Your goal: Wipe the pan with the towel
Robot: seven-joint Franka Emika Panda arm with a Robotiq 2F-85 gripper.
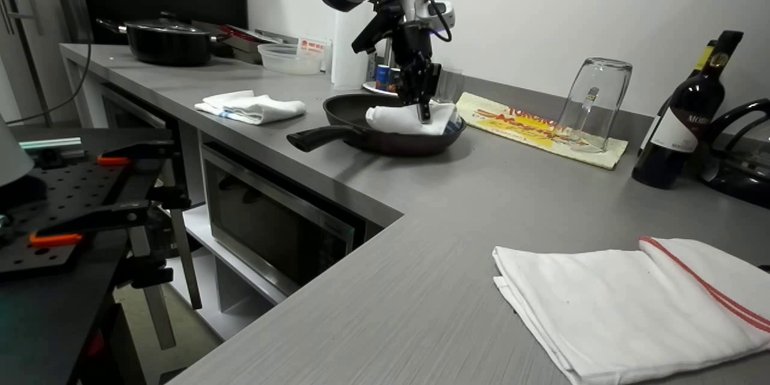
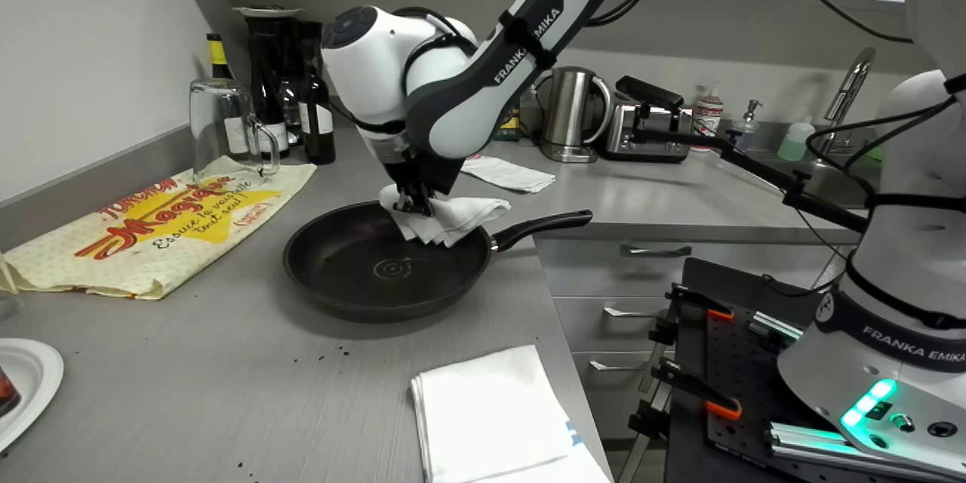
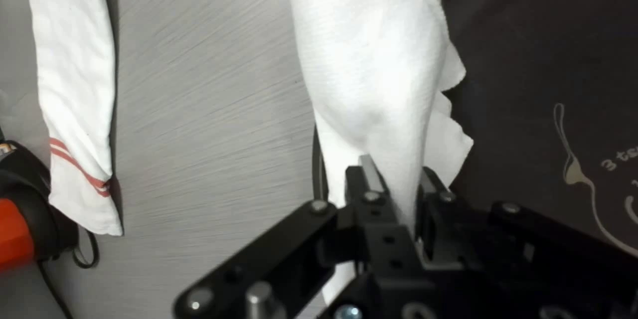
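The black frying pan [image 1: 349, 109] sits on the grey counter; it also shows in an exterior view [image 2: 347, 279] and in the wrist view [image 3: 528, 50]. Its handle points toward the counter's front edge. My gripper [image 3: 398, 179] is shut on a bunched white towel [image 3: 369, 50]; the jaws also show in both exterior views [image 1: 425, 113] [image 2: 415, 204]. The towel [image 2: 464, 217] lies over the pan's inner side and rim, part of it hanging outside. It also shows in an exterior view [image 1: 391, 119]. The towel's underside is hidden.
A folded white towel with red stripes [image 1: 601, 301] and one with blue stripes [image 2: 490, 415] lie on the counter. An upturned glass mug [image 1: 595, 102] stands on a yellow cloth [image 2: 173, 226] beside the pan. Wine bottles [image 1: 680, 120] stand farther along. A white plate [image 2: 49, 377] is nearby.
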